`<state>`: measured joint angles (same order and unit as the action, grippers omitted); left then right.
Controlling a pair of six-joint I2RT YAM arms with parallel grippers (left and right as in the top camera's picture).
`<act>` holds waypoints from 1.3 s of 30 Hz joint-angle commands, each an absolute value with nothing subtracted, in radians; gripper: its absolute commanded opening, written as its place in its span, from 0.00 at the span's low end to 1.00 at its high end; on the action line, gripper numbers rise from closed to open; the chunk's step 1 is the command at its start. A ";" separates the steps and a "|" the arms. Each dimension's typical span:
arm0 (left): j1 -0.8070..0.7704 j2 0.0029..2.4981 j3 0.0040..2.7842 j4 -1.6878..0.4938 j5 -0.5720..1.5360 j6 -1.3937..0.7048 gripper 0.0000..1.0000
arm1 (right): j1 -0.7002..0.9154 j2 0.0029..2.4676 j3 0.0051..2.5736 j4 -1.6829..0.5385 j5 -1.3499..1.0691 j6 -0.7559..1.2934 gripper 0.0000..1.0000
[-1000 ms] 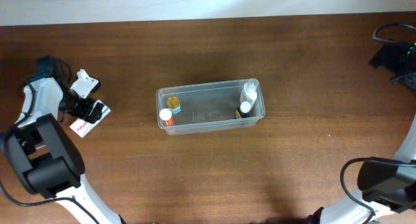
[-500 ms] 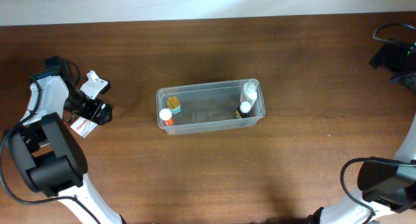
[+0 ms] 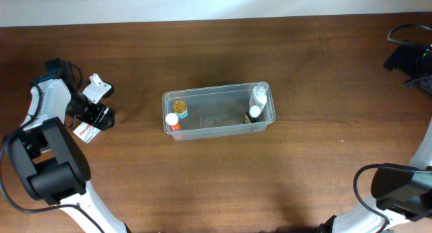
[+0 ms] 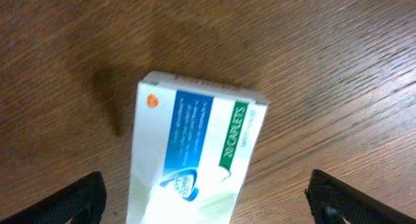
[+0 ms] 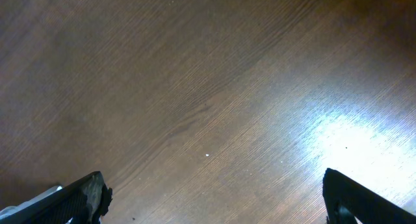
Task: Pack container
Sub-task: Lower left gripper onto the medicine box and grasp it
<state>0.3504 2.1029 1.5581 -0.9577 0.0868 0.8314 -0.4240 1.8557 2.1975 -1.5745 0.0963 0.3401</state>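
poised with the left gripper [image 4: 207, 198] spread wide astride the flat-lying white box [image 4: 195, 139], likely to pinch it for the clear container [image 3: 214, 90] at mid-table, well apart; right gripper [image 5: 214, 195] likewise wide, idle over the table [image 5: 195, 87].

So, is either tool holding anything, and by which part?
Nothing is held. The left tool is open over the caplet box, which lies on the table; the right tool is open and empty.
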 commanded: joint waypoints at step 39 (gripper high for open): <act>0.361 2.106 1.546 -1.016 0.106 0.047 0.63 | -0.426 1.841 2.212 -1.575 0.098 0.346 0.98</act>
<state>0.3611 2.1029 1.5555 -1.0119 0.0780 0.1814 -0.4240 1.8557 2.1975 -1.5749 0.0963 0.3401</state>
